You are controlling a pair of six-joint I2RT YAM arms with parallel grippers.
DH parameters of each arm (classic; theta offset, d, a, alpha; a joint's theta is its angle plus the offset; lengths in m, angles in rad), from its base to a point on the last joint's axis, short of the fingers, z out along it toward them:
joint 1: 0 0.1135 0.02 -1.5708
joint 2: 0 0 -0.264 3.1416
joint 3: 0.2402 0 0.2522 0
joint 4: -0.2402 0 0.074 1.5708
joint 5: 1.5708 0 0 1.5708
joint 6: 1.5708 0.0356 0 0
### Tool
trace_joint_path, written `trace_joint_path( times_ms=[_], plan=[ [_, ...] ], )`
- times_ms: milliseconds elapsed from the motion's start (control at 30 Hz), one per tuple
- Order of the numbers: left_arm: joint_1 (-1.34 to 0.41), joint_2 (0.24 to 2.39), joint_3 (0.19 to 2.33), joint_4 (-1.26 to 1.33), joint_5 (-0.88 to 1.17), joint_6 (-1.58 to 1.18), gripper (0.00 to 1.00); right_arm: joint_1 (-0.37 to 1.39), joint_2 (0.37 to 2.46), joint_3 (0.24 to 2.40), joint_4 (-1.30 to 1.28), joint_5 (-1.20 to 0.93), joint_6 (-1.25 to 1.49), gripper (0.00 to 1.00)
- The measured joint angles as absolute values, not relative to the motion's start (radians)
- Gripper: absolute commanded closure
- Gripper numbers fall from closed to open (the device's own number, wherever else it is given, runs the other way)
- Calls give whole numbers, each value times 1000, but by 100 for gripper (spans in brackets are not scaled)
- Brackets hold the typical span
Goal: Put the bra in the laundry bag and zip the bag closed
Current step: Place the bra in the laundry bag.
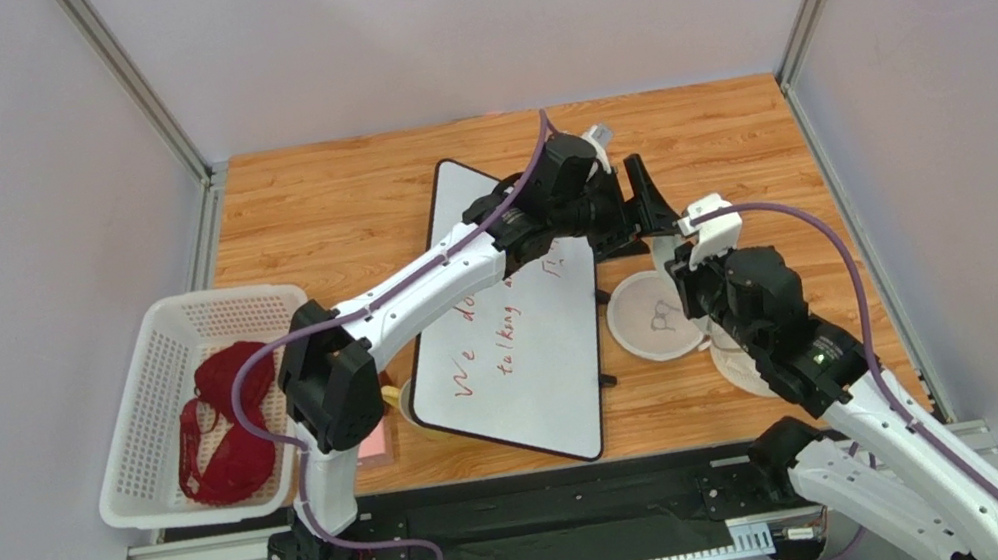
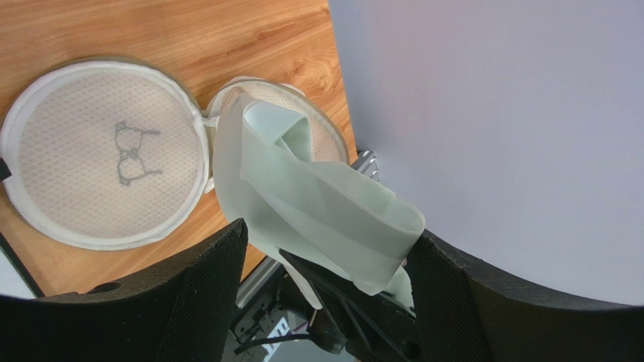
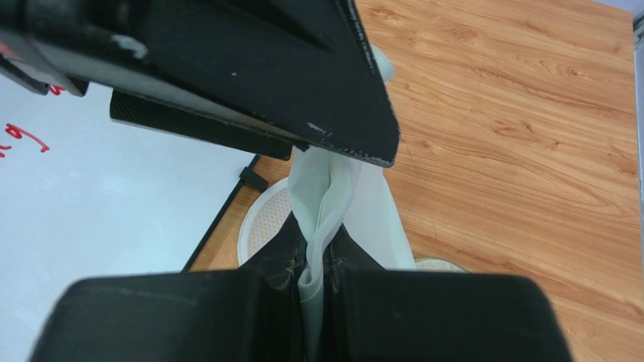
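The maroon bra [image 1: 222, 425] lies in the white basket [image 1: 138, 432] at the left, far from both grippers. The white mesh laundry bag lies open at the right: its lid disc with the bra icon [image 2: 106, 154] [image 1: 652, 315] is flat on the table, and its side wall band [image 2: 325, 204] is pulled up off the base disc [image 2: 317, 124]. My right gripper [image 3: 321, 264] [image 1: 693, 255] is shut on this band [image 3: 332, 188] and holds it up. My left gripper [image 2: 325, 279] [image 1: 654, 212] is open, with its jaws on either side of the raised band.
A whiteboard [image 1: 514, 331] with red writing lies in the middle, under the left arm. A small pink box [image 1: 376, 438] sits by the left arm's base. The enclosure's right wall [image 1: 984, 138] stands close to the bag.
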State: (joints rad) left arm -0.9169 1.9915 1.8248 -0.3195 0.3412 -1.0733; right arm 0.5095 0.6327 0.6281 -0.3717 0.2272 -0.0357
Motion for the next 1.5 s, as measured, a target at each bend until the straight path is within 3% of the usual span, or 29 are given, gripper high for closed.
trace_joint_path(
  times_ms=[133, 300, 333, 500, 567, 600, 700, 733, 933, 1267, 1367, 1500],
  plan=[
    [-924, 1986, 1822, -335, 311, -1077, 23, 541, 625, 614, -357, 226, -68, 100],
    [-932, 1986, 1821, -353, 292, -1077, 44, 611, 621, 610, -354, 257, -117, 100],
    [-934, 1986, 1821, -358, 289, -1076, 54, 625, 622, 610, -353, 267, -127, 100],
    [-937, 1986, 1821, -392, 276, -1050, 78, 705, 642, 610, -349, 344, -185, 96],
    [-937, 1986, 1821, -397, 278, -1037, 99, 731, 658, 611, -344, 376, -208, 93],
    [-937, 1986, 1821, -402, 279, -1034, 100, 742, 667, 611, -341, 389, -217, 90],
    [-937, 1986, 1821, -404, 279, -1014, 100, 759, 680, 612, -341, 417, -226, 65],
    [-937, 1986, 1821, -403, 279, -1003, 100, 762, 683, 619, -352, 424, -222, 48],
    [-939, 1986, 1876, -440, 245, -876, 100, 765, 673, 720, -515, 496, -70, 3],
    [-924, 1986, 1903, -396, 163, -633, 100, 680, 663, 1065, -1044, 675, 483, 0],
    [-913, 1983, 1876, -342, 155, -618, 100, 511, 748, 1187, -1138, 641, 558, 0],
    [-903, 1969, 1821, -276, 156, -622, 100, 144, 836, 1200, -1187, 442, 588, 0]
  ],
)
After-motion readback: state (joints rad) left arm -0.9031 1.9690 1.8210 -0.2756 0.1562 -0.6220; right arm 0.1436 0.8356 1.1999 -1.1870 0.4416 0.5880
